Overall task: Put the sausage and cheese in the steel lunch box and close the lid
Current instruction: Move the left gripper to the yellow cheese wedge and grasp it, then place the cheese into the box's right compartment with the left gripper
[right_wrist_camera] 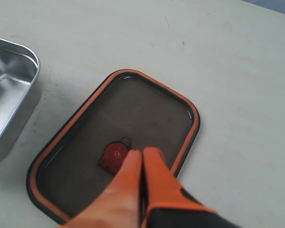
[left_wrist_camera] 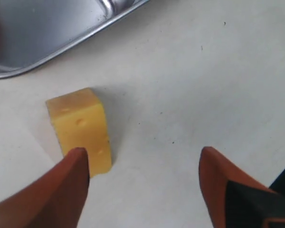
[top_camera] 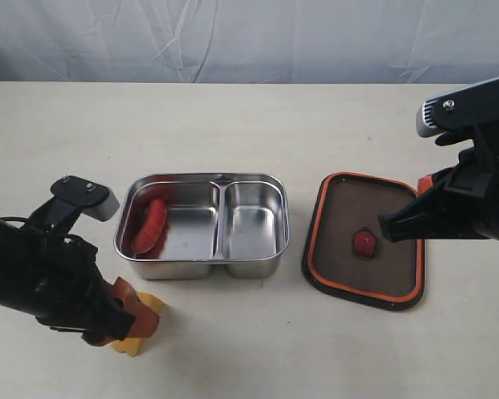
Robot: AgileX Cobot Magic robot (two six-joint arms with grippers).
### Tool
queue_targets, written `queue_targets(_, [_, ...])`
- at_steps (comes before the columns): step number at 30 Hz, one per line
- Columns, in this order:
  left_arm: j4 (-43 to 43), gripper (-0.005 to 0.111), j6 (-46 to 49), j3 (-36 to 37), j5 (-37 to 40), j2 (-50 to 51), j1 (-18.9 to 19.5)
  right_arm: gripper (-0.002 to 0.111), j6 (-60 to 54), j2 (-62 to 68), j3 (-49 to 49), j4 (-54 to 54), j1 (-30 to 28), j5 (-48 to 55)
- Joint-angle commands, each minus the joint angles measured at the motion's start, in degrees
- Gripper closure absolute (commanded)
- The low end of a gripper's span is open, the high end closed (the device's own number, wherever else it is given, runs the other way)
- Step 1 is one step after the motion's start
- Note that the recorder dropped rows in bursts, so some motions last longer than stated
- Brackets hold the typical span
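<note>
The left gripper (left_wrist_camera: pixel 142 159) is part open and holds nothing. The cheese (left_wrist_camera: pixel 80 127) sits on the table (top_camera: pixel 233 116). It is not in the middle of the gap but right by one finger (left_wrist_camera: pixel 61 190); I cannot tell if they touch. From the steel lunch box (top_camera: pixel 201 268) the cheese is at about 7 o'clock, so the left arm is much nearer. The sausage (top_camera: pixel 150 226) lies in the box's left part, pointing 1 to 7 o'clock. The right gripper (right_wrist_camera: pixel 141 156) is closed on nothing, above the lid (top_camera: pixel 382 212) at 3 o'clock.

Red sausage (top_camera: pixel 149 225) in steel lunch box (top_camera: pixel 202 226), yellow cheese (top_camera: pixel 140 325) on table, lid (top_camera: pixel 365 239) upturned beside box
</note>
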Motion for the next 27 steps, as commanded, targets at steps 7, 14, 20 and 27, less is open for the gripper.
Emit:
queue_targets(7, [2.76, 0.043, -2.89, 0.15, -6.06, 0.02, -0.35, 0.108, 0.02, -0.33, -0.19, -0.16, 0.14, 0.43])
queue_targets(14, [3.89, 0.043, -3.02, 0.15, -7.49, 4.75, -0.35, 0.108, 0.02, -0.33, -0.19, -0.16, 0.14, 0.43])
queue_targets(20, [0.54, 0.043, -1.89, 0.05, -10.66, 10.69, -0.35, 0.108, 0.02, -0.33, -0.19, -0.16, 0.14, 0.43])
queue_targets(27, [-0.24, 0.043, -1.24, 0.05, -13.56, 15.05, -0.35, 0.108, 0.02, -0.33, -0.19, -0.16, 0.14, 0.43])
